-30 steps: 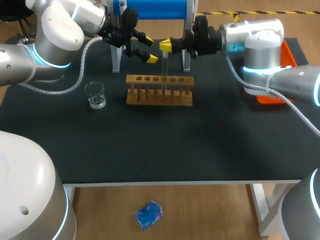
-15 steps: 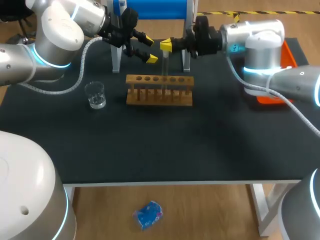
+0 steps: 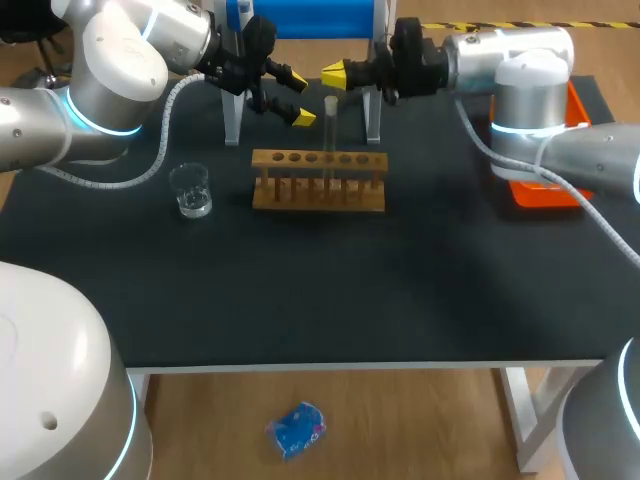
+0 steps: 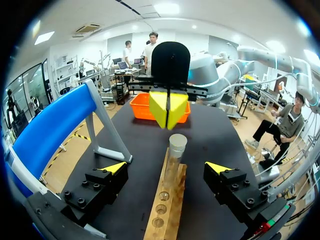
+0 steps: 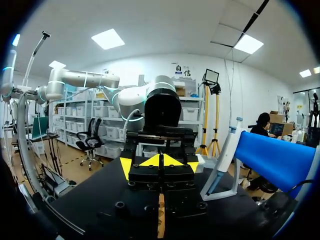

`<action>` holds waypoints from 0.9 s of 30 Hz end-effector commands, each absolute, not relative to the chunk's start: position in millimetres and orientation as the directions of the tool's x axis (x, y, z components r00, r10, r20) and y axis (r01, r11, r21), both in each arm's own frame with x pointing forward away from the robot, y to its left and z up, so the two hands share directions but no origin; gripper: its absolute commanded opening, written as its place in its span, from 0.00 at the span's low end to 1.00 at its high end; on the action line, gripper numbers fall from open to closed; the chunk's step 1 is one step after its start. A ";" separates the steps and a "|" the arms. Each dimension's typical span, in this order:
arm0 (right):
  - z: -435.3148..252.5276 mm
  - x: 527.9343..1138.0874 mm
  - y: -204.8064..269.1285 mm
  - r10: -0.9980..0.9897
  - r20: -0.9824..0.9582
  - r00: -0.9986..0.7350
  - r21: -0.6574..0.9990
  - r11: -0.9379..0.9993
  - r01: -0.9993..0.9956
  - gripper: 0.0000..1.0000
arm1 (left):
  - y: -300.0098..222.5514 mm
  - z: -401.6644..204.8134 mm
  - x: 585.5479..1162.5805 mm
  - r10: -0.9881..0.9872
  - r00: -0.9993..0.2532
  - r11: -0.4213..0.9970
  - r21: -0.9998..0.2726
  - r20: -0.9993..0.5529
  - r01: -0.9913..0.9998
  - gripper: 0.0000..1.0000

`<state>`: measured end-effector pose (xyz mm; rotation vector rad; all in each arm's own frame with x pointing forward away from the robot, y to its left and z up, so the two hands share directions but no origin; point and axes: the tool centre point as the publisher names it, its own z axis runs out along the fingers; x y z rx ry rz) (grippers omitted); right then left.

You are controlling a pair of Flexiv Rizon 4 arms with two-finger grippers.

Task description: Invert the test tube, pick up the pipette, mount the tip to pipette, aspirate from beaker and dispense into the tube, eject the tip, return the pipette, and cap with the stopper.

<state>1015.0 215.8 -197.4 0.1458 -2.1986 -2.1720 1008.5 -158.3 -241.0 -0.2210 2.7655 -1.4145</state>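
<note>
The test tube (image 4: 174,159) stands upright in the wooden rack (image 3: 318,190), between the left gripper's (image 4: 166,168) wide-spread fingers, with a gap on either side. Above its mouth, not touching, hangs the right gripper (image 3: 334,74), yellow tips pressed together, holding nothing

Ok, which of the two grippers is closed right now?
The right gripper: its yellow tips are pressed together, holding nothing, near the top of the test tube. The left gripper has its fingers spread wide apart.
</note>
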 end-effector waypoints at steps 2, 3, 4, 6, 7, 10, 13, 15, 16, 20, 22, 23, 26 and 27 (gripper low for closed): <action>-179.7 1002.7 193.8 -0.050 -0.052 -0.997 0.995 0.081 -0.056 0.00 | -158.0 -240.1 1009.8 -0.135 -0.990 0.581 -0.806 0.044 -0.115 1.00; -178.7 1002.2 190.5 -0.044 -0.055 -0.998 0.994 0.094 -0.059 0.03 | -158.0 -240.1 1009.8 -0.135 -0.990 0.581 -0.806 0.044 -0.115 1.00; -177.5 1001.3 186.1 -0.034 -0.062 -0.998 0.990 0.122 -0.065 0.37 | -158.0 -240.1 1009.8 -0.135 -0.990 0.581 -0.806 0.044 -0.115 1.00; -177.4 999.5 180.6 -0.017 -0.065 -0.998 0.985 0.158 -0.067 1.00 | -158.0 -240.1 1009.8 -0.135 -0.990 0.581 -0.806 0.044 -0.115 1.00; -178.2 997.8 176.4 -0.001 -0.062 -0.998 0.982 0.179 -0.061 1.00 | -158.0 -240.1 1009.8 -0.135 -0.990 0.581 -0.806 0.044 -0.115 1.00; -182.4 992.6 167.6 0.027 -0.063 -0.998 0.967 0.247 -0.054 1.00 | -158.0 -240.1 1009.8 -0.135 -0.990 0.581 -0.806 0.044 -0.115 1.00; -187.3 987.0 158.3 0.060 -0.066 -0.996 0.955 0.292 -0.046 1.00 | -158.0 -240.1 1009.8 -0.135 -0.990 0.581 -0.806 0.044 -0.115 1.00; -192.1 983.5 150.3 0.075 -0.066 -0.995 0.947 0.319 -0.039 1.00 | -158.0 -240.1 1009.8 -0.135 -0.990 0.581 -0.806 0.044 -0.115 1.00; -196.1 981.8 144.5 0.091 -0.062 -0.994 0.943 0.332 -0.028 1.00 | -158.0 -240.1 1009.8 -0.135 -0.990 0.581 -0.806 0.044 -0.115 1.00; -207.9 977.1 128.0 0.130 -0.049 -0.990 0.935 0.354 0.000 1.00 | -158.0 -240.1 1009.8 -0.135 -0.990 0.581 -0.806 0.044 -0.115 1.00; -215.8 975.0 120.1 0.145 -0.052 -0.988 0.925 0.380 0.007 1.00 | -158.0 -240.1 1009.8 -0.135 -0.990 0.581 -0.806 0.044 -0.115 1.00; -218.6 974.3 118.0 0.150 -0.053 -0.987 0.923 0.384 0.008 1.00 | -158.0 -240.1 1009.8 -0.135 -0.990 0.581 -0.806 0.044 -0.115 1.00; -223.6 973.6 115.0 0.162 -0.028 -0.986 0.911 0.410 0.041 1.00 | -158.0 -240.1 1009.8 -0.135 -0.990 0.581 -0.806 0.044 -0.115 1.00; -223.6 973.6 115.0 0.162 -0.028 -0.986 0.911 0.410 0.041 1.00 | -158.0 -240.1 1009.8 -0.135 -0.990 0.581 -0.806 0.044 -0.115 1.00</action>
